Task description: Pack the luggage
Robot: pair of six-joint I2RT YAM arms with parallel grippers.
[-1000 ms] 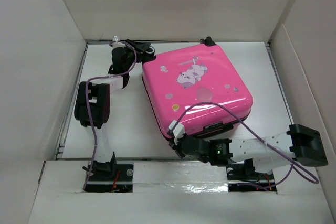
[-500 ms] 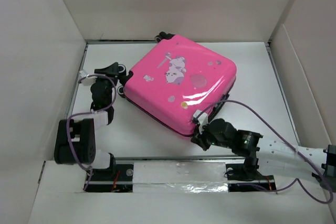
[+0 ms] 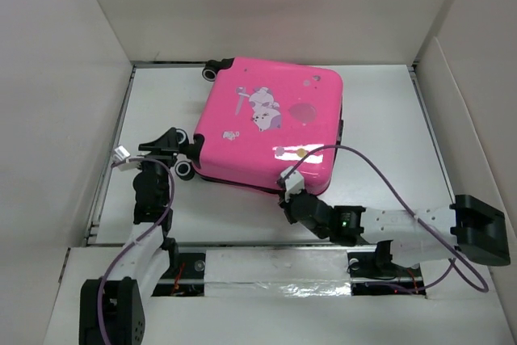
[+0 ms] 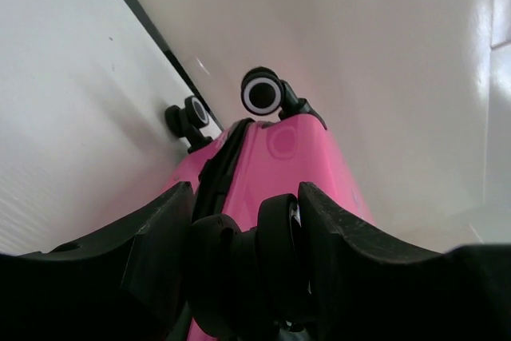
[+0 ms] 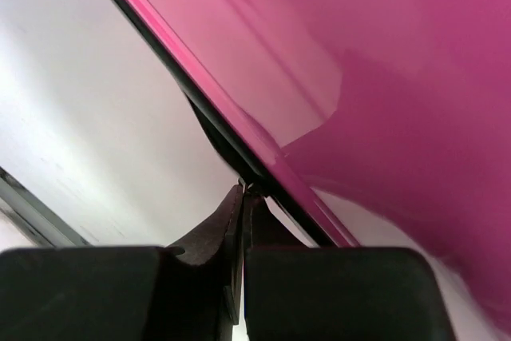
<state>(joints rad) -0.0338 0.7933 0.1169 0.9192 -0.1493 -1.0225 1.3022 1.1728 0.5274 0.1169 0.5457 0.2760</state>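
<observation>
The closed luggage [image 3: 271,123] lies flat on the tabletop [image 3: 388,119], left end effector [image 4: 246,221] grasping its near-left wheel [image 4: 239,265], right end effector [image 5: 242,197] clenched at its near seam [image 5: 200,109]: zipping seems in hand, needing a steady pull along it.

The luggage [image 3: 271,127] is glossy, smooth hard plastic (wheels [image 4: 262,95] matt black).

White table [image 3: 388,143], closed pink luggage [image 3: 271,123] lying flat on it, wheels [image 3: 185,168] toward the left
</observation>
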